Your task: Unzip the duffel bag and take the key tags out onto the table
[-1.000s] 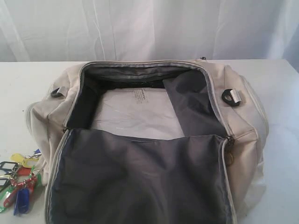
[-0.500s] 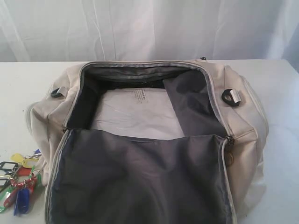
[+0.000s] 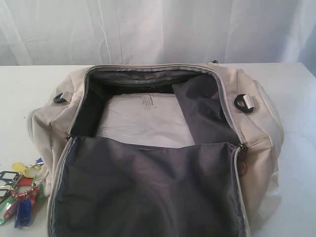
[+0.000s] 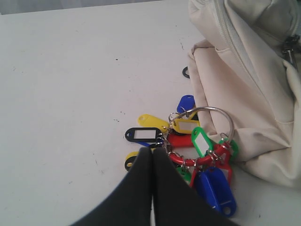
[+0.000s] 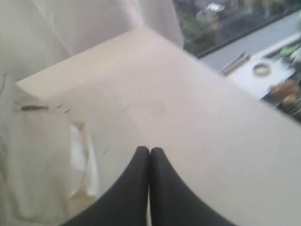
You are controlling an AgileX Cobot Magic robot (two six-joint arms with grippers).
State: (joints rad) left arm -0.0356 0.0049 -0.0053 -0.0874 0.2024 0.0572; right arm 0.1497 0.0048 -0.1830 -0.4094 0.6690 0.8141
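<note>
The cream duffel bag (image 3: 261,148) lies unzipped on the white table (image 3: 24,94), its flap folded toward the front and its dark grey lining showing. A bunch of key tags (image 3: 19,190) in red, blue, yellow, green and black rests on the table at the bag's left end. In the left wrist view those key tags (image 4: 193,141) lie beside the bag (image 4: 244,103), and my left gripper (image 4: 152,150) hovers over them, shut and holding nothing. My right gripper (image 5: 149,150) is shut and empty above bare table (image 5: 188,103). Neither gripper shows in the exterior view.
A flat white plastic-wrapped sheet (image 3: 143,118) lies inside the bag. Black strap buckles (image 3: 244,102) sit on the bag's ends. A white curtain (image 3: 158,29) hangs behind the table. The right wrist view shows the table's edge and a window beyond it.
</note>
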